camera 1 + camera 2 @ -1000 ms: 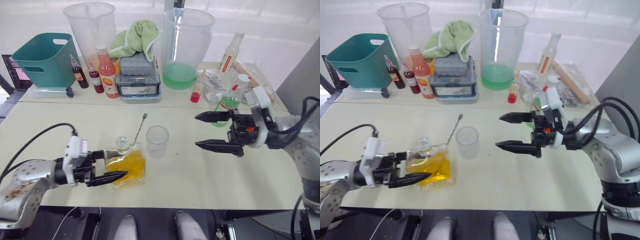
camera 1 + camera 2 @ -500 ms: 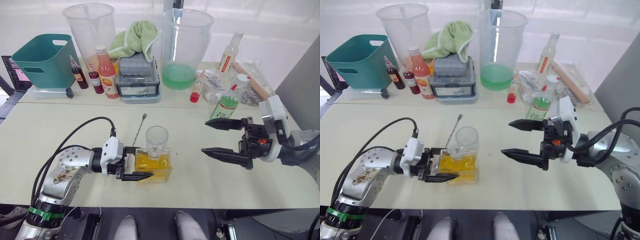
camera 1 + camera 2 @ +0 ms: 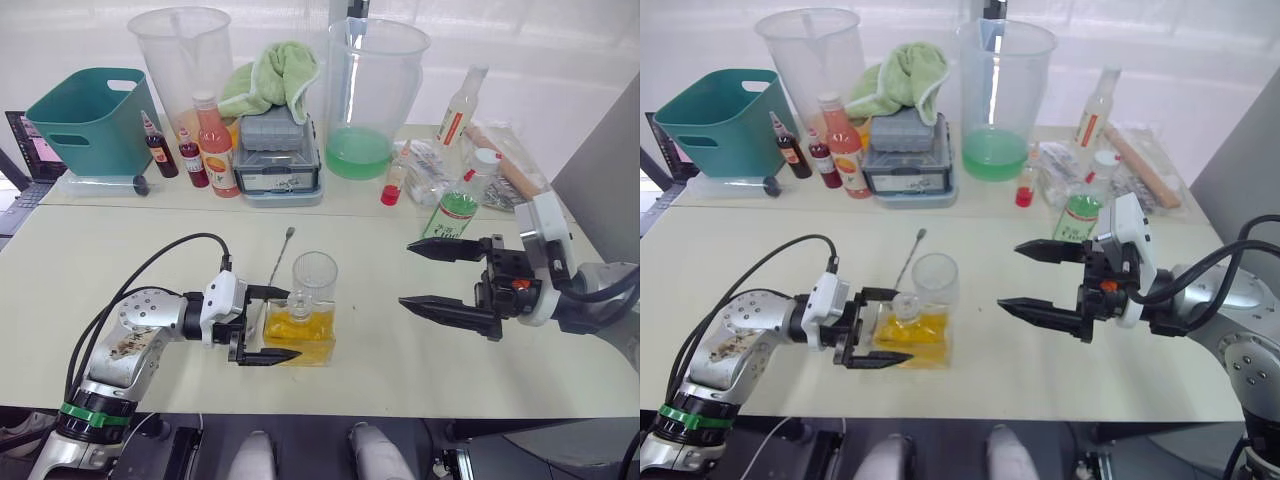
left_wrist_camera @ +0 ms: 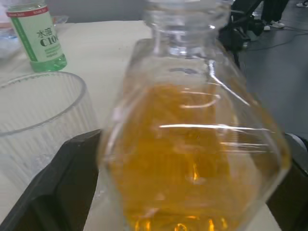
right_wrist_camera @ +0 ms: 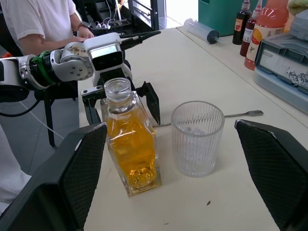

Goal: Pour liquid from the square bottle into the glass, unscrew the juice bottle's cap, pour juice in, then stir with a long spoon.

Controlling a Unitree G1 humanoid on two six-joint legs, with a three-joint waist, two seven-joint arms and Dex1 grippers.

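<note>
From the head views you had the left gripper (image 3: 268, 322) spread around the upright square bottle (image 3: 299, 333), not clamped, just before the glass (image 3: 314, 279), ready to pour; the right wrist view showed your right gripper (image 3: 450, 280) wide open, empty, waiting.

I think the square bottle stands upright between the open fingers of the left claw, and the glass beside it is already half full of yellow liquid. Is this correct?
Not quite. The glass is not half full of yellow liquid: the right wrist view shows none in it. The rest holds: the square bottle stands upright between the open fingers of the left claw, with the glass beside it.
</note>
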